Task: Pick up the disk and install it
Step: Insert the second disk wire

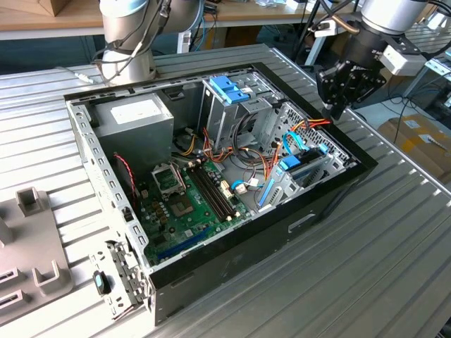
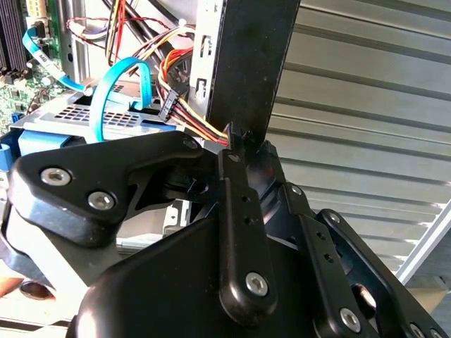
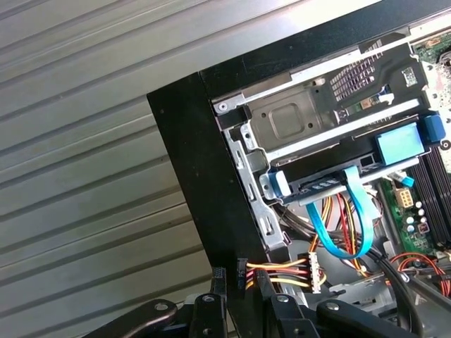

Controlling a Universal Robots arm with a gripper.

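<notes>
The disk (image 1: 304, 167) sits inside the computer case (image 1: 232, 271), in the drive cage at the corner on the exterior view's right. Its light-blue rails show at either end. It looks lodged in the cage rather than loose, though I cannot tell whether it is fully home. Its long axis runs roughly square to the case's black wall there. A blue ribbon cable (image 1: 292, 141) loops up just beside it.

The end effector (image 1: 337, 107) hangs above that wall's rim, up and toward the exterior view's right of the disk, near it but apart. Its fingertips are drawn close together with the end of a wire bundle between them.

The first wrist view looks down on the cage. It shows the disk (image 3: 320, 172) edge-on below an empty metal tray, with the blue cable (image 3: 356, 211) curling from it and the bundle of red, yellow and black wires (image 3: 278, 271) right by the fingertips (image 3: 242, 267). The second wrist view shows how closely the end effector (image 2: 243, 141) stands to the end of the black wall (image 2: 250, 63). All three views show the ribbed counter (image 1: 394, 253) under the case.
</notes>
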